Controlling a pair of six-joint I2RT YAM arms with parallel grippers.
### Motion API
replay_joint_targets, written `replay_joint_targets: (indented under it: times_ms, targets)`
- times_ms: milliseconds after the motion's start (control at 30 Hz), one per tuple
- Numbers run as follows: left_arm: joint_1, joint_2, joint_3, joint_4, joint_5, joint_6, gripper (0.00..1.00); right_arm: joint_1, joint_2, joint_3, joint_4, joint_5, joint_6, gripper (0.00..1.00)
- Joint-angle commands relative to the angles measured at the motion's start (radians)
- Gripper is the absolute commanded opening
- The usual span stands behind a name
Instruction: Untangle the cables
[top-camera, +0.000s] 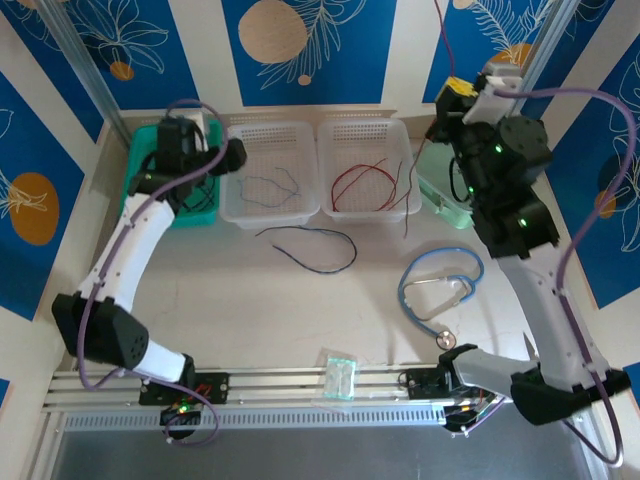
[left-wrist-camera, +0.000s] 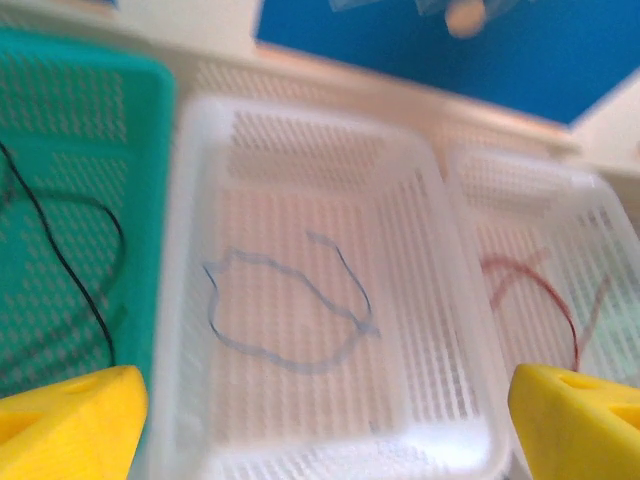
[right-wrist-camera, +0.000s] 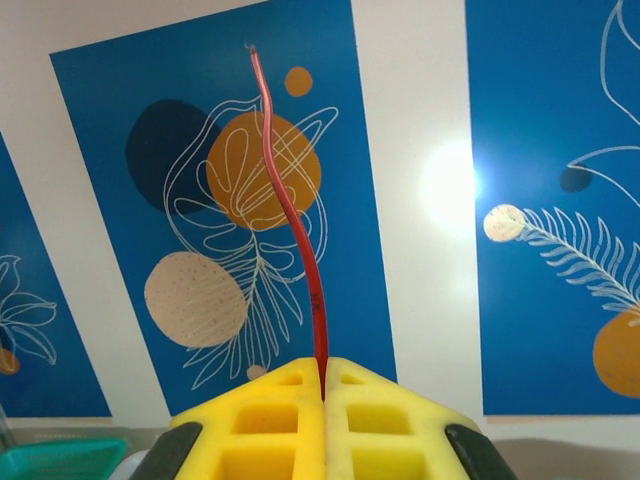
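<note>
The right gripper (right-wrist-camera: 323, 380) pinches a red cable (right-wrist-camera: 286, 200) between its jaws, the cable's length running straight out from the tips. It sits just right of the basket of red cables (top-camera: 366, 120), the nearer arm. Left of that basket, the left gripper (left-wrist-camera: 320, 400) hovers, jaws spread.
</note>
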Motion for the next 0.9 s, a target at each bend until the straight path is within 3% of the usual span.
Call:
replay_joint_targets:
  times_ms: [0, 133, 333, 633, 733, 867]
  targets:
    - [-0.044, -0.096, -0.102, 0.032, 0.006, -0.072, 0.92, 0.0, 0.074, 0.095, 0.156, -0.001, -0.083, 0.0]
    - [-0.093, -0.181, -0.193, 0.061, -0.02, -0.098, 0.92, -0.042, 0.223, 0.195, 0.195, 0.002, -0.072, 0.0]
    - [-0.099, -0.2, -0.177, -0.019, 0.002, -0.056, 0.92, -0.078, 0.45, 0.329, 0.143, 0.031, 0.006, 0.0]
    - [-0.105, -0.282, -0.257, -0.016, 0.076, -0.136, 0.89, -0.026, 0.643, 0.158, -0.036, 0.21, 0.088, 0.0]
    - [-0.109, -0.297, -0.283, -0.022, 0.082, -0.145, 0.87, -0.027, 0.685, 0.037, -0.03, 0.173, 0.139, 0.0]
    - [-0.111, -0.326, -0.321, -0.015, 0.113, -0.187, 0.87, -0.05, 0.829, 0.112, -0.292, 0.059, 0.226, 0.0]
